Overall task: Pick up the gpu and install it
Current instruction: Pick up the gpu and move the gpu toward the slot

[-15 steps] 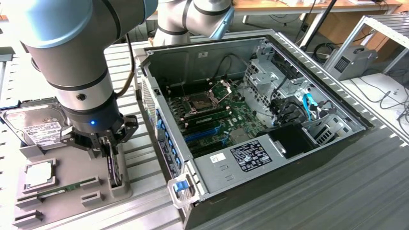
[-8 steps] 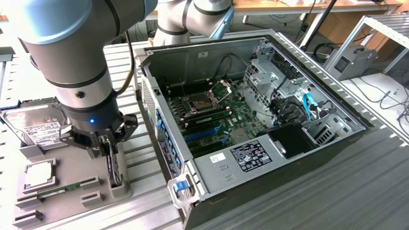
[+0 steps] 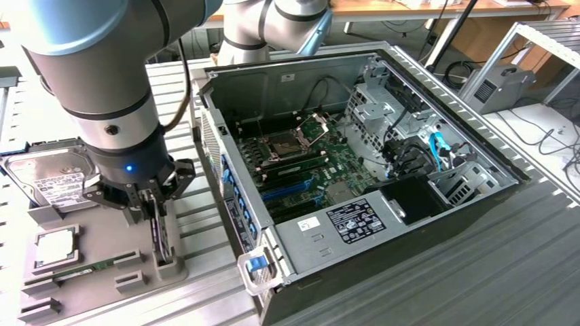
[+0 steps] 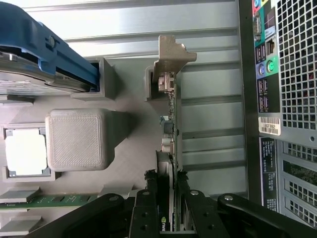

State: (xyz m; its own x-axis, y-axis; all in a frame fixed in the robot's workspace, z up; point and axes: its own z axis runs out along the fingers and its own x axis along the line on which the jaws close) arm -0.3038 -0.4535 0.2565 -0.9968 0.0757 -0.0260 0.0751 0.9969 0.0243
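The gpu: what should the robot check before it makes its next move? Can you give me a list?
1. Hand closed around the gpu, one finger on each face: ok.
2. Gpu standing upright on its edge in the gray holder: ok.
3. Gpu lifted out of the holder: not ok, it sits in its slot.
4. Computer case open, with the blue slots inside in plain sight: ok.
5. Grip firm enough to carry the gpu: cannot tell.
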